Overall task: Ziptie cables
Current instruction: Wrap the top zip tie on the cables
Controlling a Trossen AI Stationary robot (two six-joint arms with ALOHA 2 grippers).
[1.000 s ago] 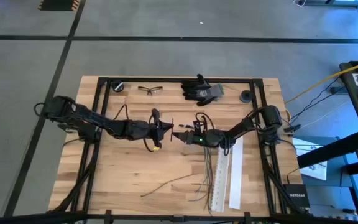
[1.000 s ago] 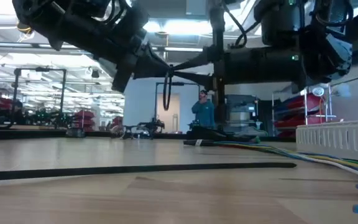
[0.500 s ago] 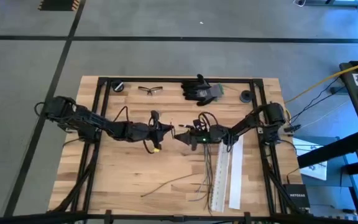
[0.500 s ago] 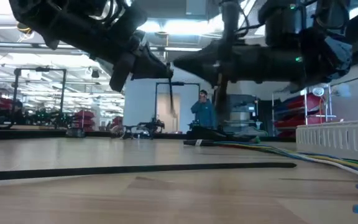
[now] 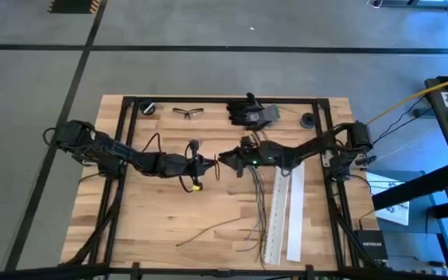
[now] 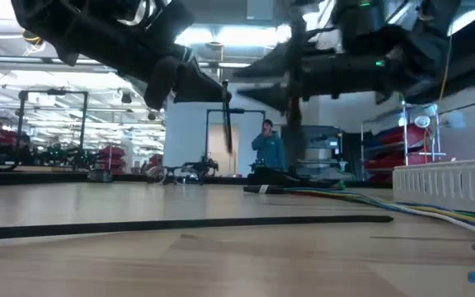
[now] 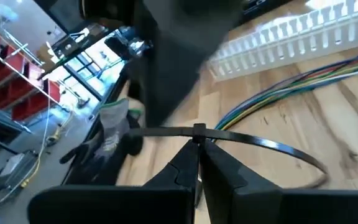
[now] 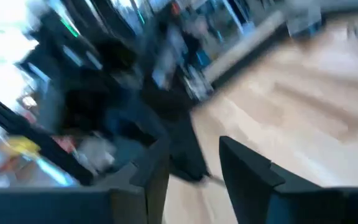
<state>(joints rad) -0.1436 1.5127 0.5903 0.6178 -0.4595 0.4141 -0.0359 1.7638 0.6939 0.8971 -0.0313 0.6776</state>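
Observation:
My left gripper [image 5: 210, 165] is over the table's middle, shut on a black zip tie [image 7: 266, 144]. In the low view the tie's loop [image 6: 224, 124] hangs below the gripper, clear of the wood. My right gripper [image 5: 225, 159] faces it from the right, close to its tip. In its blurred wrist view it [image 8: 194, 168] stands open, with a dark shape ahead; whether it touches anything I cannot tell. The cables [image 5: 259, 198] lie in a loose multicoloured bunch [image 7: 278, 93] on the table, right of and nearer than both grippers. My left gripper pinches the zip tie just beside its head [image 7: 199, 130] between its two fingertips. The fingers come slanting down from the table's left and lie across the strap. The strap runs out to both sides and curves into a loop, lifted clear of the table.
Two long white strips, one perforated and one plain, lie beside the cables on the right. A loose wire [image 5: 208, 228] lies near the front. At the far edge are black gloves [image 5: 251, 113], safety glasses [image 5: 187, 113] and two small black round parts [image 5: 148, 107]. A person [image 6: 268, 148] stands far behind.
My right gripper has risen and gone a little toward the table's far edge, its arm stretching out straighter from its base. My left gripper has kept its place with the zip tie.

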